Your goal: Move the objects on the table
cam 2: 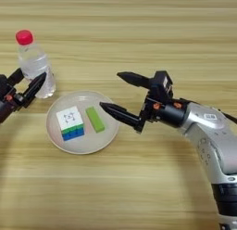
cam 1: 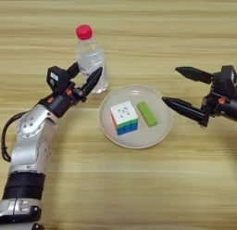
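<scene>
Claw on my left (cam 1: 85,76) is reaching up from the near-left, its two black fingers spread to either side of the lower part of the bottle (cam 1: 91,62). The fingers are pressing on the bottle. The bottle is held upright above the surface (cam 1: 139,187), red cap up, just beyond the plate's (cam 1: 162,131) far-left rim.

I am holding my right claw (cam 2: 109,92) out from the right side, released, with its fingers parted wide: the upper finger is pointing left above the bare wood, and the tip of the lower finger (cam 2: 121,114) is sitting over the plate's right rim, close to the block (cam 2: 95,119) but apart from it.

On the plate the cube (cam 2: 70,123) is lying white face up on the left half, and the green block is lying flat just right of it, angled, with a small gap between them. I am gripping neither of them.
</scene>
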